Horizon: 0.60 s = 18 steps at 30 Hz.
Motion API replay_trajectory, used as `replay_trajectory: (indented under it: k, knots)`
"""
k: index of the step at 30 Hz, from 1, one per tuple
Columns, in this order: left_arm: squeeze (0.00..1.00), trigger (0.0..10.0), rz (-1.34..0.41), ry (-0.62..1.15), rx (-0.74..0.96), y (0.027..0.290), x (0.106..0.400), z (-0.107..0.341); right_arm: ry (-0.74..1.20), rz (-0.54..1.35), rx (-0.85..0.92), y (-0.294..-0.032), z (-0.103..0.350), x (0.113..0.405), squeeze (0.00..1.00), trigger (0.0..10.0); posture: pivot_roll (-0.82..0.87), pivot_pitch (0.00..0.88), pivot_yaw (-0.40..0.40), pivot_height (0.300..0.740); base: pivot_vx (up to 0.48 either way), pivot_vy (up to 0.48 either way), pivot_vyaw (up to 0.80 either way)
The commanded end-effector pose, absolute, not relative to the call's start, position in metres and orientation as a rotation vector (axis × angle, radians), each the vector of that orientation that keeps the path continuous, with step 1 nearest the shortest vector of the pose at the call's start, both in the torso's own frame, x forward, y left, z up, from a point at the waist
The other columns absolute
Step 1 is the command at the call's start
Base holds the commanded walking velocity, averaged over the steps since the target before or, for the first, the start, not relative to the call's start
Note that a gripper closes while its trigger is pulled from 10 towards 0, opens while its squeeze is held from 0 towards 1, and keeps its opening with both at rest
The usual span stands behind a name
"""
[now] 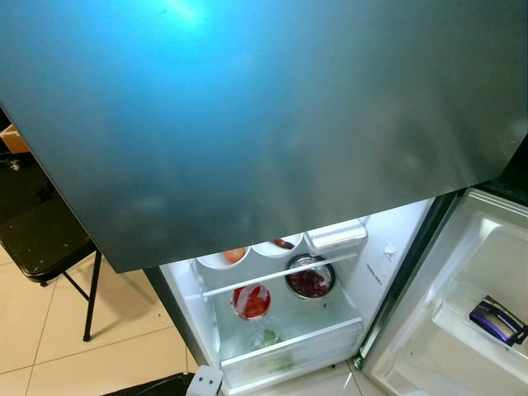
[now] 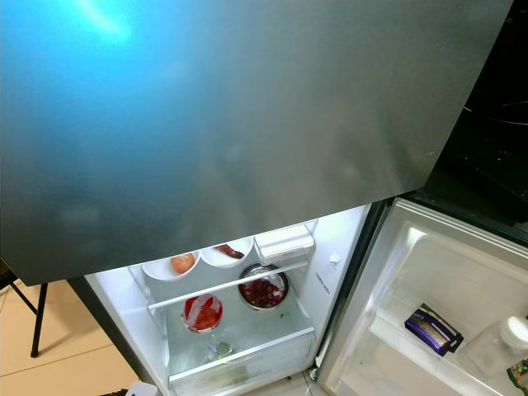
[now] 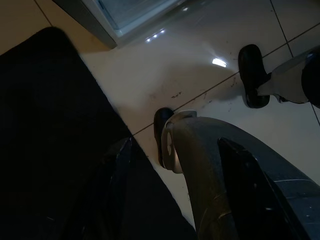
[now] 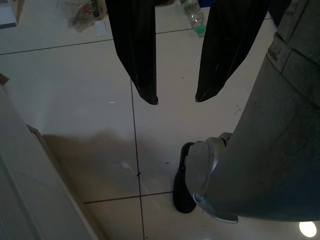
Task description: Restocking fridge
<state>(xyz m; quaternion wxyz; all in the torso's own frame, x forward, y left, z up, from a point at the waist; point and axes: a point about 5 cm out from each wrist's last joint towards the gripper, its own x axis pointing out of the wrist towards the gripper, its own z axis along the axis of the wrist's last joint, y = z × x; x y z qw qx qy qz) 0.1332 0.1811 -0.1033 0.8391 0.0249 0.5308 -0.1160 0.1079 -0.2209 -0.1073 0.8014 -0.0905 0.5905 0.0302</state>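
Looking down past the grey freezer door (image 1: 264, 124), we see the fridge (image 1: 363, 247) standing open at six o'clock; on its lit shelf sit a white bowl (image 1: 224, 258) with an orange fruit, a steel bowl (image 1: 310, 277) of dark red food and a red-topped cup (image 1: 252, 300); a purple packet (image 2: 433, 328) lies in the door shelf at four o'clock; our right gripper (image 4: 175, 97) hangs spread apart over the floor tiles (image 4: 75, 100), well away from the fridge; our left gripper (image 3: 120, 200) hangs low in shadow, its fingers unreadable.

Head eyes share open fridge (image 1: 280, 313); wrist cams face floor (image 4: 90, 100).
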Motion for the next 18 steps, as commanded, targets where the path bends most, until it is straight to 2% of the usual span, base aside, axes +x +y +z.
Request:
replay_trajectory:
  k: [1,18]
  knots:
    - [0.0,10.0,-0.252,1.138,0.043,0.1772,0.1296,-0.1051,1.277,0.059,-0.185,-0.2195,-0.1085,0.1046,0.0,10.0,0.01,0.0,-0.018,0.74,0.0,0.0,0.0]
    - [0.0,10.0,-0.251,1.14,0.042,0.1772,0.1285,-0.1054,1.278,0.06,-0.185,-0.2196,-0.1085,0.1044,0.0,10.0,0.01,0.0,-0.019,0.74,0.0,0.0,0.0]
